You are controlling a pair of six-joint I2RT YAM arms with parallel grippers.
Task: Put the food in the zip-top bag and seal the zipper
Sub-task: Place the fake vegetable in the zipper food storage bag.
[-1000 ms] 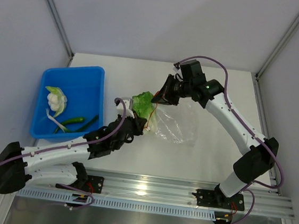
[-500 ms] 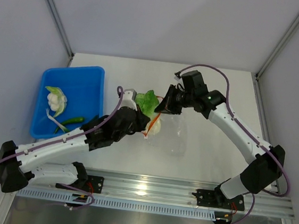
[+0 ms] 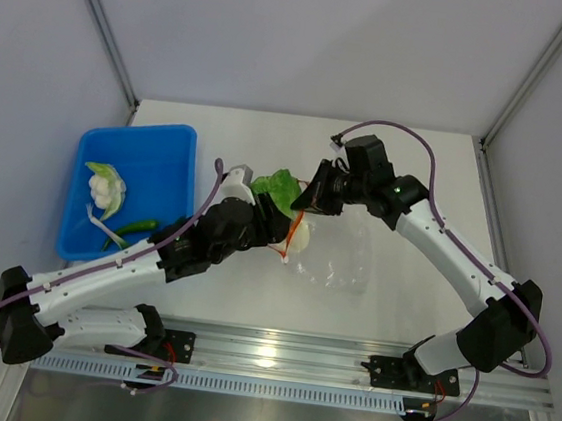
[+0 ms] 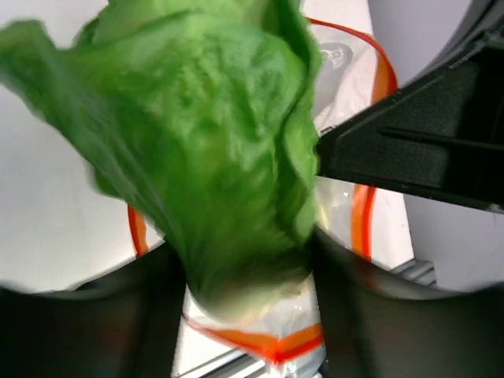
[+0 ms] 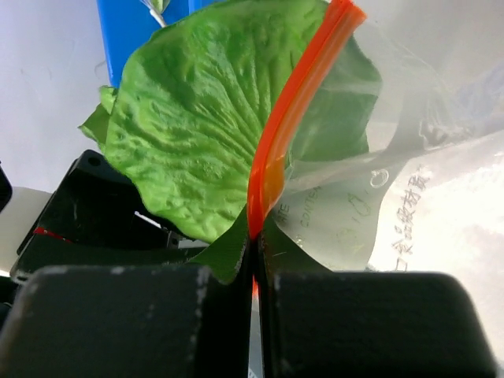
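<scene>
We have pushed the lettuce leaf [image 3: 277, 186] to the mouth of the zip-top bag [image 3: 344, 259].
We cannot tell whether the left pincer [image 4: 248, 272] still pinches it; the right pincer [image 5: 256, 256] is clamped on the zipper [image 5: 288, 118], holding the bag's mouth up from the table [image 3: 421, 165].

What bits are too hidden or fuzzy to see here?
- Left wrist view: the blurred green leafy toy lettuce covers most of the mouth of the clear crinkly plastic bag.
- Top view: the fingers of the left gripper hide part of the lettuce, so their grip is unclear.
- Right wrist view: the bag runs off the right edge.
- Top view: the small vegetables in the blue plastic bin are too small to name.
</scene>
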